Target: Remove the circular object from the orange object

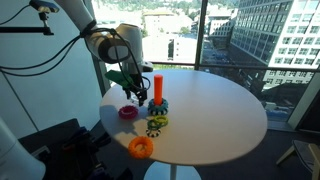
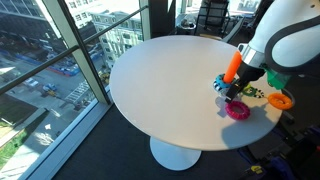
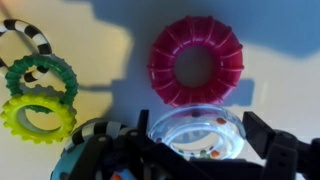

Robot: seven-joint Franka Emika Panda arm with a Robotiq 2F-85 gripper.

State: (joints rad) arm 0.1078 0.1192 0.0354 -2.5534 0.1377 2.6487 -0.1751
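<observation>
Round white table [image 1: 220,110] beside tall windows, seen in both exterior views. Near the middle of the frame in an exterior view, the orange object [image 1: 158,85]: upright on its blue base [image 1: 158,104]. In the other angle, at the upper right [image 2: 233,65], partly behind the arm.

Circular object [image 3: 42,78]: flat on the table at the left of the wrist view, bumpy green rim, tabletop showing through its centre hole. Touching a yellow-green ring [image 3: 40,115] just below it, with a black-and-white striped ring [image 3: 25,35] crossing its upper edge. In the exterior views a small yellow-and-dark cluster [image 1: 157,124] in front of the peg, the rings small but distinguishable in one view.

Gripper [image 1: 131,95]: low over the table, just to the left of the peg and near a red ring [image 1: 128,112]. Dark fingers [image 3: 268,150] along the bottom of the wrist view, standing either side of a clear disc [image 3: 195,135] with coloured beads inside. Gripping that disc, not merely flanking it.

Red ring [image 3: 196,62] flat at the upper centre of the wrist view, apart from the green one. Plain orange ring [image 1: 141,147] alone near the table's lower edge, well apart from the peg.
</observation>
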